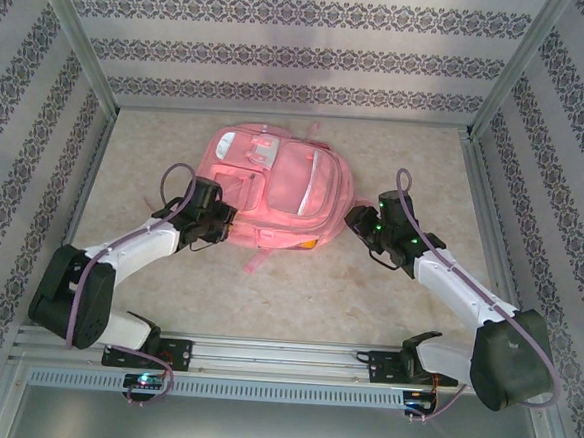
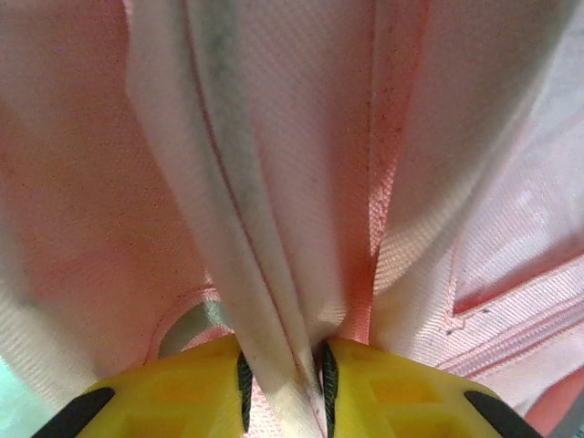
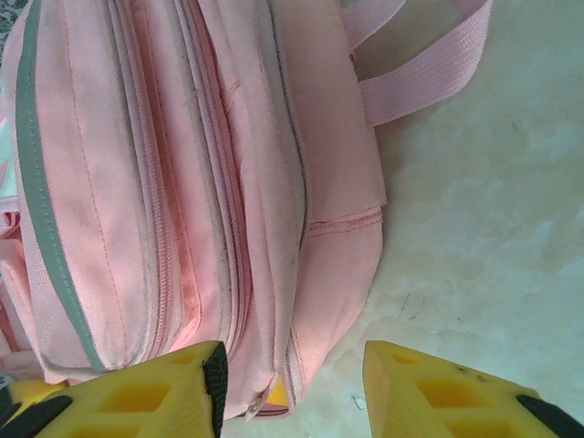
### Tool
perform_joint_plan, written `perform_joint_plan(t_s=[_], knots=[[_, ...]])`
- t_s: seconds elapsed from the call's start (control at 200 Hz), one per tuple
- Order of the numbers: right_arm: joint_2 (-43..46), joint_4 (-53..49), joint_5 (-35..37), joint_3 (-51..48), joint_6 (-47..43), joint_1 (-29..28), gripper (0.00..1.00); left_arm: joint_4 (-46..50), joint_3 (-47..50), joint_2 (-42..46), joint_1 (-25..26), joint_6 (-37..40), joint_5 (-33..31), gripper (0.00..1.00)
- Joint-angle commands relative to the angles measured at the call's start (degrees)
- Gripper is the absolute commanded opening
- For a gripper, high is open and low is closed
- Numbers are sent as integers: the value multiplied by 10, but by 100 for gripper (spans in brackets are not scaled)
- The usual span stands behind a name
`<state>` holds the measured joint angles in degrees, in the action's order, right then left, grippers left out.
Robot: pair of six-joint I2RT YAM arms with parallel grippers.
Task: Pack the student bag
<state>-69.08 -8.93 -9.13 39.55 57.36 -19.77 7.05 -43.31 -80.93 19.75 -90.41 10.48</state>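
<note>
Left jaws, arm outstretched, straddle student bag fold.

My left arm stretched forward and inward from its base, elbow high and wrist turned toward the middle. My left end effector had its yellow fingers drawn close together, with a fold of the student bag loose between the dark pads. My right arm angled forward and inward from the other side. My right end effector stood with its jaws well apart. The bag's lower corner lay in the gap, nearer one finger, and nothing was gripped.
</note>
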Motion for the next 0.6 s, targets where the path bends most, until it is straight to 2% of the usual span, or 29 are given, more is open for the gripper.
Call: perform_joint_plan(t_s=[0.0,0.2,0.245,0.36,0.46,0.595], knots=[[-3,22,-21,-14,9,-9,45,-49,-25,-19,-3,14,2,30],[-12,63,-60,-16,-12,-30,43,-60,-31,-33,-6,26,-11,33],[-14,62,-66,-8,-38,-43,43,-60,-33,-40,-7,30,-14,30],[-16,39,-63,14,-148,-86,42,-82,-32,-50,-10,19,-14,0],[-16,34,-64,11,-259,-131,39,-60,-53,-33,-9,18,-24,0],[-4,92,-39,-33,-414,-209,42,-8,-78,8,-10,10,-45,0]])
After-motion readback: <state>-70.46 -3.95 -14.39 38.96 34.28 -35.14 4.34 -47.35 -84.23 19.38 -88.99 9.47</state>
